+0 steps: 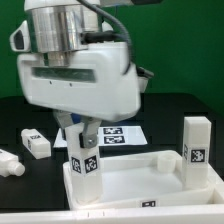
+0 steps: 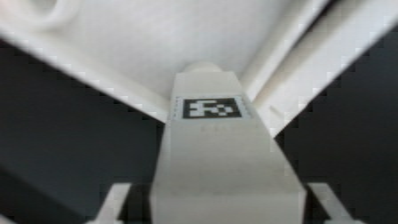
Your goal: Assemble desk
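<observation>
The white rimmed desk tabletop (image 1: pixel 140 185) lies flat at the front. My gripper (image 1: pixel 84 135) reaches down over its corner on the exterior view's left and is shut on a white tagged leg (image 1: pixel 86 162) that stands upright in that corner. In the wrist view the same leg (image 2: pixel 222 150) runs between my fingertips (image 2: pixel 118 205), with the tabletop rim (image 2: pixel 125 60) beyond it. A second leg (image 1: pixel 196 146) stands upright at the corner on the exterior view's right. Two more legs lie loose on the black table, one (image 1: pixel 35 144) near the arm and one (image 1: pixel 8 163) at the frame edge.
The marker board (image 1: pixel 122 133) lies flat behind the tabletop. The arm's large white body (image 1: pixel 80 70) fills the upper part of the exterior view and hides the table behind it. A green wall stands at the back.
</observation>
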You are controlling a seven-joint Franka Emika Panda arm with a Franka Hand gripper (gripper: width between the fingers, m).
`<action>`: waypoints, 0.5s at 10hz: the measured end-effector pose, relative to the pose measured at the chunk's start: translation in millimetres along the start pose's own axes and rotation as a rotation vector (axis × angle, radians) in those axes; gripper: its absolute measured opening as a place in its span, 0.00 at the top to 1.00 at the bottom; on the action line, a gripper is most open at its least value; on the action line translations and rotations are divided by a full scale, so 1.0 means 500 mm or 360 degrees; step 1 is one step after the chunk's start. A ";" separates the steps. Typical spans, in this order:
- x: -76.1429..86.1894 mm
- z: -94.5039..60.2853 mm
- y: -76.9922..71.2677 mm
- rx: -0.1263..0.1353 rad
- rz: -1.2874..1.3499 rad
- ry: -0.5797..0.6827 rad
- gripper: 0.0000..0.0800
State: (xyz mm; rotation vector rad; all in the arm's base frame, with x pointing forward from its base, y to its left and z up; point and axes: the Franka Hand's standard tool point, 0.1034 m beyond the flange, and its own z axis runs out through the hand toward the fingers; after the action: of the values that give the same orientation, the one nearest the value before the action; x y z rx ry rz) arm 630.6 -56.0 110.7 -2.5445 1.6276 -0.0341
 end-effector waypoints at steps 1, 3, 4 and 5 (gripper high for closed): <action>-0.002 0.001 0.002 0.0027 0.0246 -0.0033 0.64; -0.013 0.002 -0.003 0.0023 0.0485 -0.0030 0.64; -0.015 0.002 -0.004 0.0023 0.0542 -0.0032 0.64; -0.014 0.003 -0.003 0.0023 0.0602 -0.0033 0.64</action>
State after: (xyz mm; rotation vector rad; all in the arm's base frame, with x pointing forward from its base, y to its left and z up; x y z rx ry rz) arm 629.4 -48.9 109.9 -2.1755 2.0590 0.0148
